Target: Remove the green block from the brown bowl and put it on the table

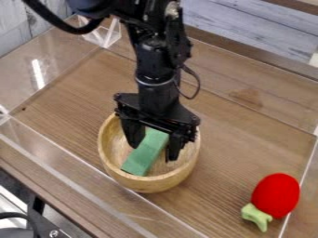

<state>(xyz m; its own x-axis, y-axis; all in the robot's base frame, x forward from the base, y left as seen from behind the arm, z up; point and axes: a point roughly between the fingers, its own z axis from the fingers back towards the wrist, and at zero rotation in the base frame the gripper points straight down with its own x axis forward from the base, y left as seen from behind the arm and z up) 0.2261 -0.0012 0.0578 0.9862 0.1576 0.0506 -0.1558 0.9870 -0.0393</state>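
Wood-grain table carries the brown bowl; inside the bowl lies the green block, slanted. Above the bowl, the gripper points down, jaws spread wide astride the block's upper end.

I see the table, brown wood-grain with clear acrylic walls round its edges; the brown bowl sits on it toward the near side; a red strawberry toy with green leaves lies on it at the right, well apart from the bowl.
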